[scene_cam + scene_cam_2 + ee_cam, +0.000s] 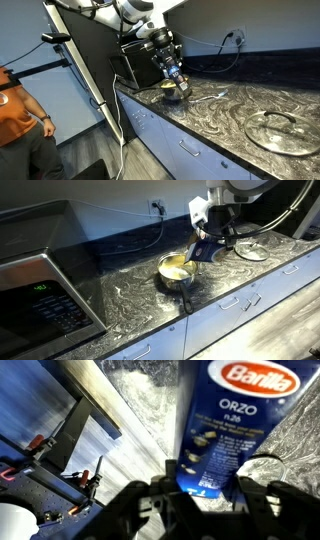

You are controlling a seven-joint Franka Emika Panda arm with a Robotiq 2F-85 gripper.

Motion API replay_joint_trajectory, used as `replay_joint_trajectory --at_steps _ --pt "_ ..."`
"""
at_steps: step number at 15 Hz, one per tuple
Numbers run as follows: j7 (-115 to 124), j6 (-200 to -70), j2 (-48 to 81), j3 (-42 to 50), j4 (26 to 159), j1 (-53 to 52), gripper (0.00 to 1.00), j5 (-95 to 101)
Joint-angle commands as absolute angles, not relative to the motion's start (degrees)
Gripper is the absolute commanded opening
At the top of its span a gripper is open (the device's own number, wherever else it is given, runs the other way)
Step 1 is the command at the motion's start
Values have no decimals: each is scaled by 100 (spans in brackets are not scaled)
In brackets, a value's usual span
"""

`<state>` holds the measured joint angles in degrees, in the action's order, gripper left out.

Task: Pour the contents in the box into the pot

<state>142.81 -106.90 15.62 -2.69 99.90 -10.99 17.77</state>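
Observation:
My gripper [210,242] is shut on the dark blue box [204,251], a Barilla orzo carton, and holds it tilted over the silver pot [176,272], whose pale yellowish inside shows. In an exterior view the box [174,75] hangs just above the pot [176,93] near the counter's end. In the wrist view the box [230,420] fills the upper right, clamped between the black fingers of my gripper [210,495]. The box's yellow flaps are hidden.
A flat round glass lid [276,129] lies on the marbled counter [230,115], also seen in an exterior view [250,251]. A microwave [40,295] stands at one end of the counter. A person in orange [15,105] stands beside the counter. A wall outlet [155,205] with a cord is behind the pot.

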Motion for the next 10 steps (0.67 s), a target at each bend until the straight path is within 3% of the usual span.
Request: replay_joint_trajectory --at_steps 1,10 --pt "14546 -10289 1676 -255 9672 -1267 20 2026" --pt "14663 -9706 1900 -284 9255 -1509 20 2470"
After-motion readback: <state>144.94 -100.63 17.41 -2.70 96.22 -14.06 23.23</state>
